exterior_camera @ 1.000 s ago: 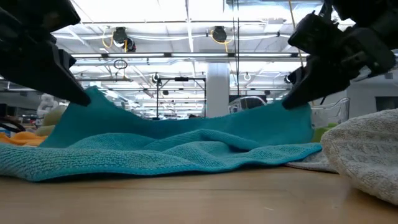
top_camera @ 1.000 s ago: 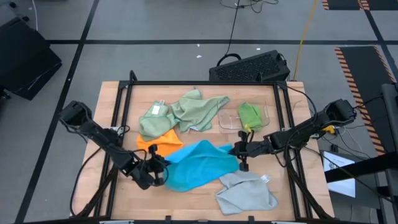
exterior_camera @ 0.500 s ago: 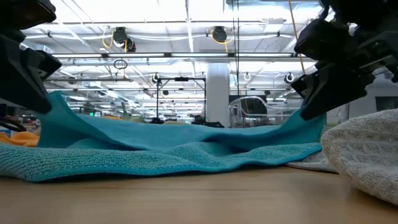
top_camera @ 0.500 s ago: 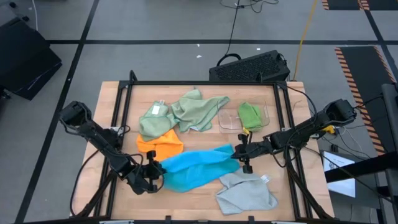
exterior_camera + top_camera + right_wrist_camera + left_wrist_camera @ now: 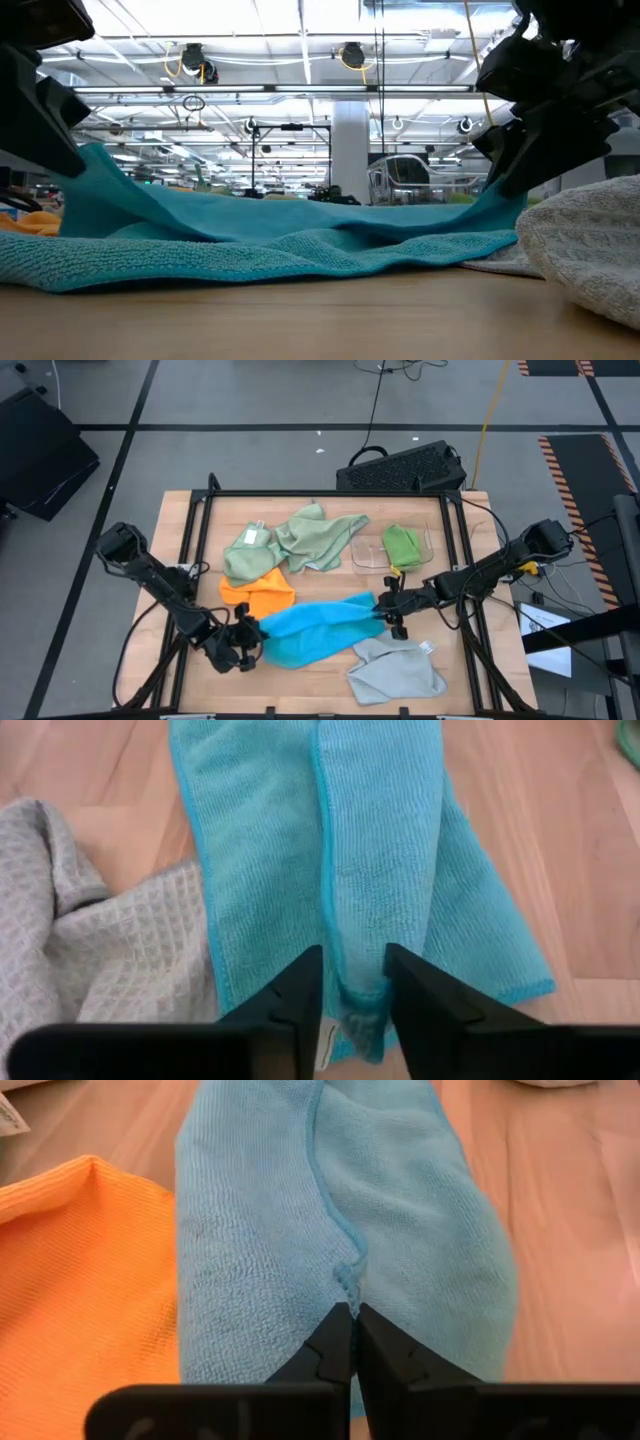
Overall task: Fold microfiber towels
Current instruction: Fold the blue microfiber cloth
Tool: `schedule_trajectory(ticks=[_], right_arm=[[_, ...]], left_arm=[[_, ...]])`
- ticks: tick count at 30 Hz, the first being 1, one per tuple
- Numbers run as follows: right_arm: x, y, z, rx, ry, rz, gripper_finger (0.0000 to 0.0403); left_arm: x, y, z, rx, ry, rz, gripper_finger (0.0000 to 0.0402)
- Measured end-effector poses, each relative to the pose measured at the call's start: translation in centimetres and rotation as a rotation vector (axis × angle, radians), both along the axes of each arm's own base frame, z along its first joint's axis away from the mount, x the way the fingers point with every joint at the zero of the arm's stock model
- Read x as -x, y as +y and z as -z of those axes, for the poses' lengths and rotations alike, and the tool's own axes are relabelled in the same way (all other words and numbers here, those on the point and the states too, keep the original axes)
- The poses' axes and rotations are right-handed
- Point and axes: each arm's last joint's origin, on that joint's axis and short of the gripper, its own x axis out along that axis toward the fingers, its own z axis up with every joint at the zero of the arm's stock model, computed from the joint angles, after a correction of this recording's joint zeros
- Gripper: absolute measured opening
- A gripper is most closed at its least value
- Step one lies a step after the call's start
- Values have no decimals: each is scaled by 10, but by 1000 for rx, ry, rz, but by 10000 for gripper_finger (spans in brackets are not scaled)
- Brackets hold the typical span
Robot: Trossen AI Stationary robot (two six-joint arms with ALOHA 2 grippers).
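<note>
A bright blue towel (image 5: 315,628) lies as a long band across the near middle of the table, also seen in the low view (image 5: 280,240). My left gripper (image 5: 252,632) is shut on its left end. My right gripper (image 5: 385,610) is partly open at its right end. The orange towel (image 5: 260,592) lies just beyond the blue one. Two pale sage towels (image 5: 300,540) lie crumpled at the far middle. A bright green towel (image 5: 402,543) lies in the clear tray (image 5: 365,555). A light grey towel (image 5: 395,670) lies at the near right. My left gripper pinches a raised ridge at the blue towel's left end (image 5: 345,1285) between its two shut fingers. The fingers come in low from the table's left, along the towel. That end (image 5: 95,165) is lifted; the rest lies on the table. My right gripper has a folded ridge at the blue towel's right end (image 5: 352,970) between its two fingers. The fingers come in low from the table's right, along the towel. That end (image 5: 505,205) is lifted, and the top edge sags a little between the grippers.
The grey towel's edge (image 5: 120,940) touches the blue towel's right end near my right gripper. A black case with a handle sits beyond the table's far edge. A dark frame (image 5: 200,505) runs round the table. Bare wood (image 5: 310,685) shows at the near middle.
My left gripper has moved toward the table's left and near edges, and my right gripper a little toward the right edge. The blue towel, broad and loosely spread a second ago, has been drawn out into a longer, narrower band, its held ends farther apart.
</note>
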Motion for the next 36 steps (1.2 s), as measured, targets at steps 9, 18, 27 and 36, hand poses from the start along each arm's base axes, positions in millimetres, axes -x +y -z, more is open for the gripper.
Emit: schedule_trajectory(ticks=[9, 18, 27, 36], right_arm=[[3, 4, 1, -110, 60, -99, 117], [3, 5, 1, -109, 58, -105, 41], [4, 4, 3, -103, 76, -99, 6], [6, 4, 4, -79, 93, -117, 5]], left_arm=[[0, 0, 0, -12, 0, 16, 67], [-1, -1, -1, 18, -10, 10, 49], [-3, -3, -3, 46, -41, -6, 47], [-5, -1, -3, 15, -58, -18, 47]])
